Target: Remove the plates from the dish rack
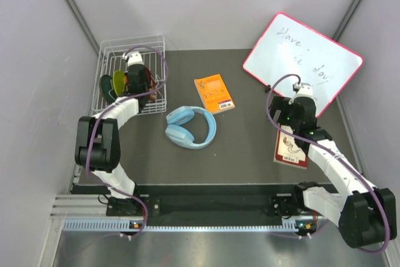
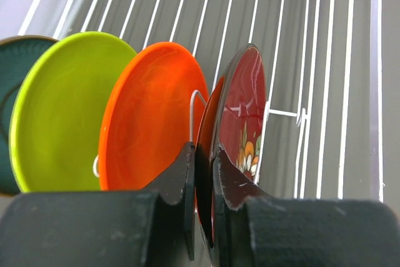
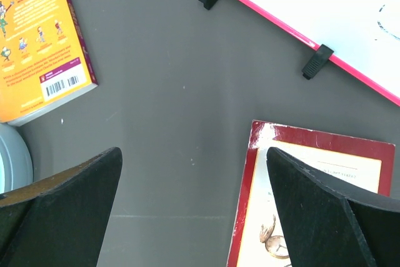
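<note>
Grey table, dish rack at ten o'clock. Left gripper clamped on rim of red plate; lift straight up, clear of orange plate. Right gripper wide, empty.

Looks like a robot test cell in a lab. Closed in on three sides by plain grey walls, with a dark worktop and two arms bolted to a metal rail at its near edge. Set with unrelated props: a white wire dish rack, light blue headphones, an orange book, a pink-framed whiteboard with handwriting.
</note>
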{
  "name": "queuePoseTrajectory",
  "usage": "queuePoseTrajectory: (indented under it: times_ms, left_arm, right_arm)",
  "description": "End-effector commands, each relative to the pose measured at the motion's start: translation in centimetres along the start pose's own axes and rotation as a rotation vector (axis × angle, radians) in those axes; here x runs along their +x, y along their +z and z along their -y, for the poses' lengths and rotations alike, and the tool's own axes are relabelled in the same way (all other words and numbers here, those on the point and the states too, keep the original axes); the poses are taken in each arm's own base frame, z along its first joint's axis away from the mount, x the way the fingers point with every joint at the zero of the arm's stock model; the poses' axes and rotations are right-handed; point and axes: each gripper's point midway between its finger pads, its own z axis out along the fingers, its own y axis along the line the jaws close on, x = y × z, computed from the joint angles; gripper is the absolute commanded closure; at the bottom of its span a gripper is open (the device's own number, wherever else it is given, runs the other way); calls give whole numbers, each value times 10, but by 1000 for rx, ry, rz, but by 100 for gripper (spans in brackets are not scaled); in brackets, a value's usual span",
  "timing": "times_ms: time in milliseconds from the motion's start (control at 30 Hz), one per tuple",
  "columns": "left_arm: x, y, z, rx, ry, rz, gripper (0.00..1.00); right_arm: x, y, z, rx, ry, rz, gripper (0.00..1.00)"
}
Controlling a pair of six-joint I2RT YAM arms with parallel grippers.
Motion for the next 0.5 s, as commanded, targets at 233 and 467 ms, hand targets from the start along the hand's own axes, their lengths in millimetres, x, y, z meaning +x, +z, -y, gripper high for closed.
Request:
queuePoseTrajectory:
  times_ms: [233, 467]
  left_arm:
    - [-118, -74, 8, -104, -7, 344, 100]
    - [-146, -110, 3, -122, -14, 389, 100]
  right_arm:
    - [-9, -12, -5, -15, 13, 30, 2]
    - [-14, -19, -12, -53, 32, 43, 1]
